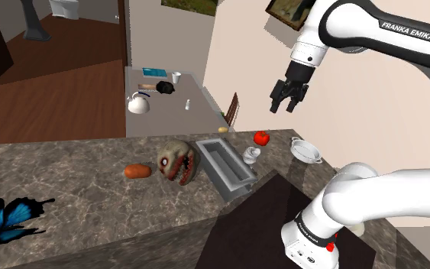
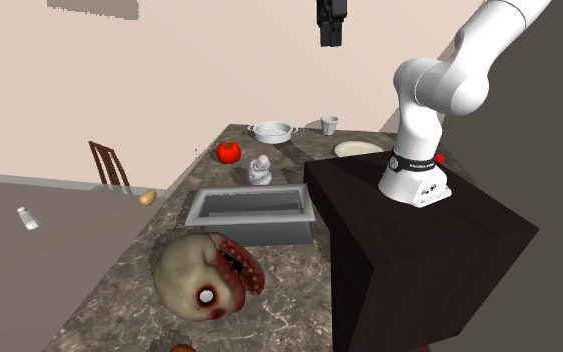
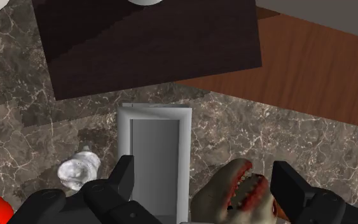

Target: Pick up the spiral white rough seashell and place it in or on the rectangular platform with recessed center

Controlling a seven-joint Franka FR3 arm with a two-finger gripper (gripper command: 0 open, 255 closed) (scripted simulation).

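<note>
The white spiral seashell (image 1: 251,155) (image 2: 260,171) (image 3: 79,168) stands on the marble counter beside one long side of the grey rectangular platform with a recessed center (image 1: 221,163) (image 2: 253,206) (image 3: 155,159). The platform's recess holds nothing. My black gripper (image 1: 287,98) (image 2: 330,25) (image 3: 203,175) hangs high above the counter, roughly over the platform, well clear of the shell. Its fingers are open with nothing between them.
A zombie-head mask (image 1: 177,160) (image 2: 209,275) (image 3: 234,194) lies next to the platform, opposite the shell. A red tomato (image 1: 261,137) (image 2: 229,151), a white pot (image 1: 305,150) (image 2: 272,131), a cup (image 2: 329,124) and a plate (image 2: 359,149) sit past the shell. The dark stand (image 2: 419,250) borders the counter.
</note>
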